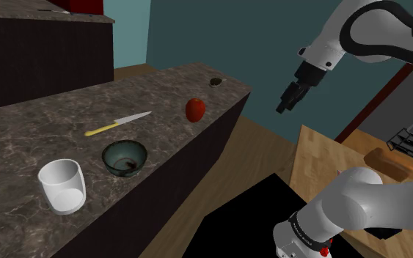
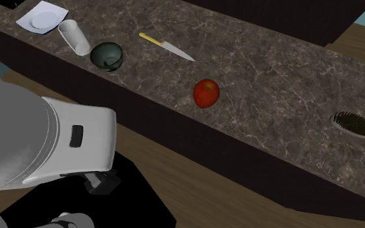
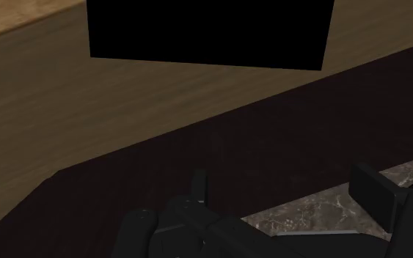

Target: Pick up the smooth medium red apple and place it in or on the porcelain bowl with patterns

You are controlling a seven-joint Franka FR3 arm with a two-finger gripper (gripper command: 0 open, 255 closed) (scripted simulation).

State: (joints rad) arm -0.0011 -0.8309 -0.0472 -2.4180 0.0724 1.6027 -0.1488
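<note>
Nothing is done yet. The apple (image 1: 195,110) sits untouched on the surface (image 1: 28,135). The bowl (image 1: 125,157), at 8 o'clock from it, holds no apple. The hand (image 1: 290,98) hangs spread and empty at 3 o'clock, past the surface's edge.

The counter (image 1: 43,132) is showing dark, veined stone with a dull sheen. The apple (image 1: 195,109) is looking smooth and slightly glossy. The bowl (image 1: 117,171) is gleaming like glazed ceramic. The knife (image 1: 119,124) is shining like metal along its blade. The floor (image 1: 249,146) is showing wood grain, and the arm (image 1: 366,198) is looking glossy.
</note>
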